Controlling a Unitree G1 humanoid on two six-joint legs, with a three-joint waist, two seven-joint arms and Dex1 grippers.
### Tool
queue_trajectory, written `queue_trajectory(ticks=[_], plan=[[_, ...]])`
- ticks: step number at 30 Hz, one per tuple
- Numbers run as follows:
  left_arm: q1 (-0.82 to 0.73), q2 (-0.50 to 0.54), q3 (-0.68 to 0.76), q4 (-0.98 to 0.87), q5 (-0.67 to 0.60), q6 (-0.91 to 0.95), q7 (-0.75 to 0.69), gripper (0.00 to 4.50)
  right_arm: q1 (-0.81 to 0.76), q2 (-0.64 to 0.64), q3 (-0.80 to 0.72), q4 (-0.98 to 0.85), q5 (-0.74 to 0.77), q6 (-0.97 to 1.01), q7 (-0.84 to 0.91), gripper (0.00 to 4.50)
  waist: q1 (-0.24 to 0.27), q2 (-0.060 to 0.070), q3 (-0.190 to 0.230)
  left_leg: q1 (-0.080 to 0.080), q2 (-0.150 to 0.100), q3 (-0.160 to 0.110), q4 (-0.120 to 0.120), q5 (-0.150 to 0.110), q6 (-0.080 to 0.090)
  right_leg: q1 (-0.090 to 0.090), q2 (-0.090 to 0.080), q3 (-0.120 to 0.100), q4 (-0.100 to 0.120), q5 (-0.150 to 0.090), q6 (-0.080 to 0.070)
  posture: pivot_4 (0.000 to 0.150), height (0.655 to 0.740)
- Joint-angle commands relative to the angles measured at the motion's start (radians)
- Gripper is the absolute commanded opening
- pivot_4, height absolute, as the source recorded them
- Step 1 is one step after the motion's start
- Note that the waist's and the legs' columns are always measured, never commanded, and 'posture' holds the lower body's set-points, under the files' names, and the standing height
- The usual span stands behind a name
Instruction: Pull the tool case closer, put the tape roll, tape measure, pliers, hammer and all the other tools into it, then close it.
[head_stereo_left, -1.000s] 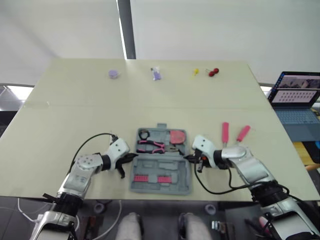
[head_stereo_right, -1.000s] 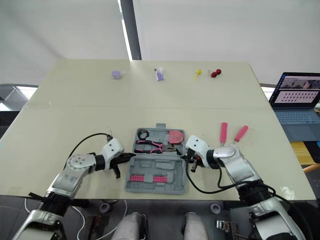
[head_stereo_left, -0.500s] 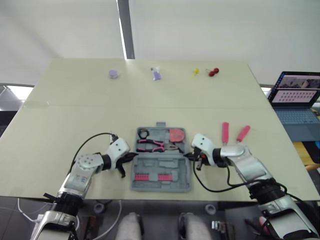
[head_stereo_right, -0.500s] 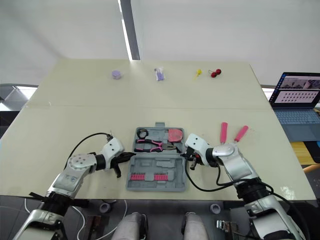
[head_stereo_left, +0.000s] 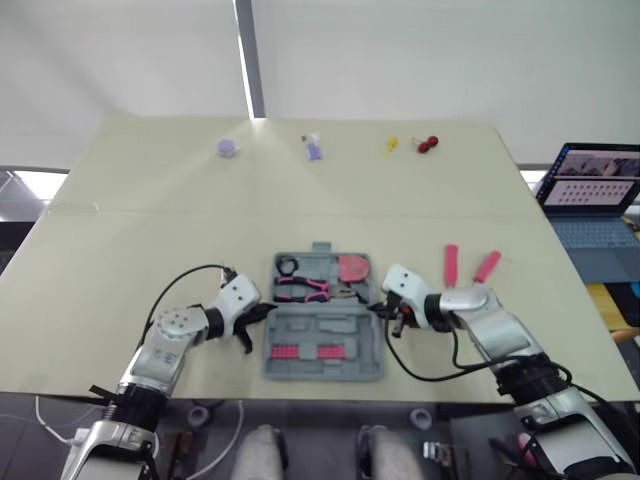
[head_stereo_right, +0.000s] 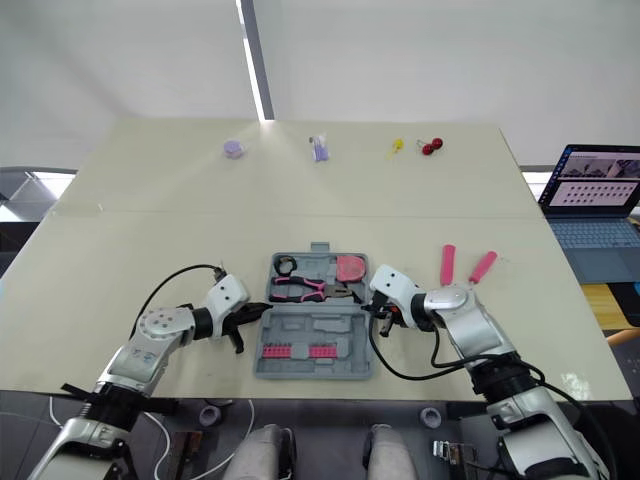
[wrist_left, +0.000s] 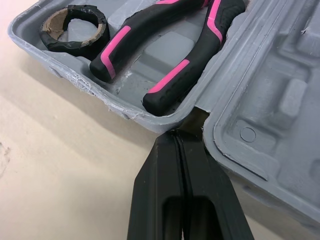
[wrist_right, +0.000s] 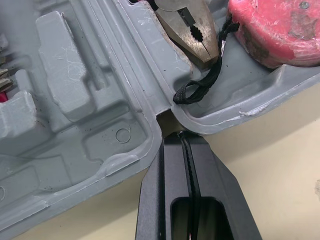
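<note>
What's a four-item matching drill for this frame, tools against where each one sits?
Things:
A. tape roll
B. pliers
C. tape measure
D. two pink-handled tools

Places:
1. on the table, to the right of the tool case
2. in the case's far half, right end
3. in the case's far half, left end
4. in the case's far half, middle

Pairs: A-3, B-4, C-2, D-1
</note>
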Motion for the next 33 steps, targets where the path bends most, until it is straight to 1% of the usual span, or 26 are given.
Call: queue_trajectory(ticks=[1, 19, 33], plan=[[-0.029, -0.019, 0.000, -0.009, -0.001, -0.024, 0.006, 0.00, -0.022, 0.019, -0.014, -0.020, 0.014, -0.032, -0.005, 0.03, 0.000, 0.000, 0.000, 0.000, 0.000, 0.000, 0.000, 0.000, 0.000, 0.000, 0.000, 0.000, 0.000, 0.000, 0.000, 0.150, 0.7400], [-0.031, -0.026, -0.006, -0.006, 0.001, -0.022, 0.006, 0.00, -0.025, 0.023, -0.012, -0.011, 0.007, -0.038, -0.007, 0.03, -0.001, 0.000, 0.000, 0.000, 0.000, 0.000, 0.000, 0.001, 0.002, 0.000, 0.000, 0.000, 0.000, 0.000, 0.000, 0.150, 0.7400], [-0.016, -0.003, 0.004, -0.015, 0.001, -0.018, 0.000, 0.00, -0.014, 0.012, -0.012, -0.023, 0.009, -0.030, 0.002, 0.03, -0.001, 0.000, 0.000, 0.000, 0.000, 0.000, 0.000, 0.001, 0.002, 0.000, 0.000, 0.000, 0.000, 0.000, 0.001, 0.150, 0.7400]])
